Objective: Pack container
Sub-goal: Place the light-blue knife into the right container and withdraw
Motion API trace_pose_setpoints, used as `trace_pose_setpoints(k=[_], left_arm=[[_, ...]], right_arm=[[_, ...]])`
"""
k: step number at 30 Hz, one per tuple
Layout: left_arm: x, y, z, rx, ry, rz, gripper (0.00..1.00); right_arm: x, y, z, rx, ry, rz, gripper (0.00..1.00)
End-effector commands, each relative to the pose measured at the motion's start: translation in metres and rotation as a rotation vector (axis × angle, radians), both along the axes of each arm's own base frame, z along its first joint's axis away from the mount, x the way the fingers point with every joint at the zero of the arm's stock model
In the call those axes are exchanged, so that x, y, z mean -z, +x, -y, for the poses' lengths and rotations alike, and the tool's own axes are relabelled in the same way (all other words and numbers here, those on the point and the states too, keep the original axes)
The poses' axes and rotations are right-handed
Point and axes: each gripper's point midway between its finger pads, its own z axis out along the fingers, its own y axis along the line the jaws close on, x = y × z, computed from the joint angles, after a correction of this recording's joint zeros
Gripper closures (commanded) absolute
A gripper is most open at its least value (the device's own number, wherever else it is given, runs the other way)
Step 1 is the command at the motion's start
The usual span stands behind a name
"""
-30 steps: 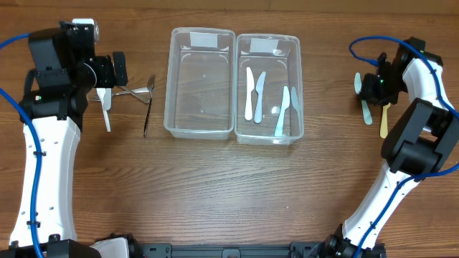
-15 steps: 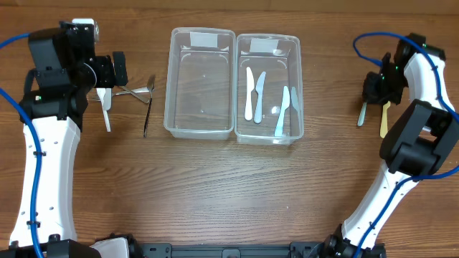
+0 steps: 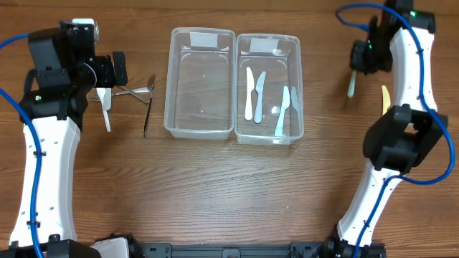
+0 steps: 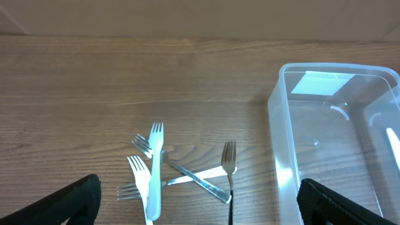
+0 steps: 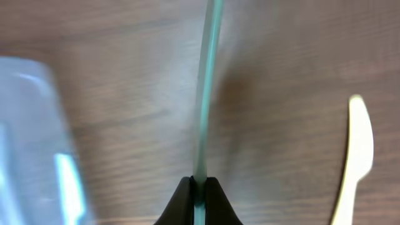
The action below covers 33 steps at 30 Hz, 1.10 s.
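Two clear containers stand side by side at the table's middle. The left container (image 3: pixel 171 86) is empty; the right container (image 3: pixel 299 86) holds several plastic knives (image 3: pixel 254 93). My right gripper (image 3: pixel 356 59) is shut on a pale green knife (image 3: pixel 351 86), held in the air to the right of the right container; the knife shows edge-on between the shut jaws in the right wrist view (image 5: pixel 206 94). My left gripper (image 3: pixel 118 68) is open and empty above a heap of forks (image 3: pixel 133 92), which also shows in the left wrist view (image 4: pixel 156 169).
A cream knife (image 3: pixel 385 98) lies on the table at the far right, also in the right wrist view (image 5: pixel 357 150). A black-handled fork (image 3: pixel 146 111) and a white fork (image 3: pixel 107 109) lie left of the containers. The left container's wall (image 4: pixel 278 131) is near my left gripper.
My right gripper has lifted the pale green knife off the table and moved it up and leftward toward the containers, leaving the cream knife behind. The left arm has not moved.
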Motion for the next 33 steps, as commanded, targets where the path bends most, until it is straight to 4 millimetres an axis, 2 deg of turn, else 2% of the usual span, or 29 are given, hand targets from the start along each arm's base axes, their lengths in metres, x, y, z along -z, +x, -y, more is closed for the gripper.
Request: trace_pose_setpoints(k=[1, 4, 6, 8, 11, 13, 17, 20, 22, 23, 24, 25, 27, 30, 33], left_arm=[[-0.012, 0.004, -0.003, 0.007, 0.024, 0.026, 0.0], [-0.012, 0.004, -0.003, 0.007, 0.024, 0.026, 0.0], [-0.012, 0.004, -0.003, 0.007, 0.024, 0.026, 0.0], [-0.012, 0.004, -0.003, 0.007, 0.024, 0.026, 0.0], [-0.012, 0.004, -0.003, 0.007, 0.024, 0.026, 0.0], [-0.012, 0.004, -0.003, 0.007, 0.024, 0.026, 0.0], [-0.012, 0.004, -0.003, 0.007, 0.024, 0.026, 0.0], [-0.012, 0.004, -0.003, 0.007, 0.024, 0.026, 0.0], [-0.012, 0.004, -0.003, 0.007, 0.024, 0.026, 0.0], [-0.012, 0.004, -0.003, 0.007, 0.024, 0.026, 0.0], [-0.012, 0.004, -0.003, 0.007, 0.024, 0.026, 0.0], [-0.012, 0.004, -0.003, 0.007, 0.024, 0.026, 0.0], [-0.012, 0.004, -0.003, 0.007, 0.024, 0.026, 0.0], [-0.012, 0.004, -0.003, 0.007, 0.024, 0.026, 0.0], [-0.012, 0.004, -0.003, 0.007, 0.024, 0.026, 0.0]], right_arm=[[-0.09, 0.014, -0.054, -0.097, 0.027, 0.222, 0.96], [-0.115, 0.005, -0.087, -0.163, 0.027, 0.256, 0.96], [-0.116, -0.004, -0.111, -0.209, 0.036, 0.235, 0.96], [-0.108, -0.012, -0.134, -0.242, 0.051, 0.192, 0.96], [-0.086, -0.021, -0.168, -0.288, 0.065, 0.134, 0.96], [-0.064, -0.027, -0.19, -0.303, 0.075, 0.087, 0.96], [-0.019, -0.046, -0.226, -0.316, 0.117, -0.016, 0.96], [0.004, -0.06, -0.243, -0.339, 0.137, -0.069, 0.96], [0.006, -0.058, -0.244, -0.345, 0.11, -0.056, 0.94], [0.003, -0.054, -0.241, -0.341, 0.09, -0.038, 0.78], [-0.002, -0.05, -0.238, -0.335, 0.068, -0.017, 0.54], [-0.012, -0.041, -0.229, -0.319, 0.029, 0.021, 0.44], [-0.029, -0.028, -0.215, -0.287, -0.003, 0.078, 0.32], [-0.055, -0.011, -0.188, -0.227, -0.019, 0.154, 0.3], [-0.084, 0.008, -0.144, -0.132, -0.024, 0.233, 0.3]])
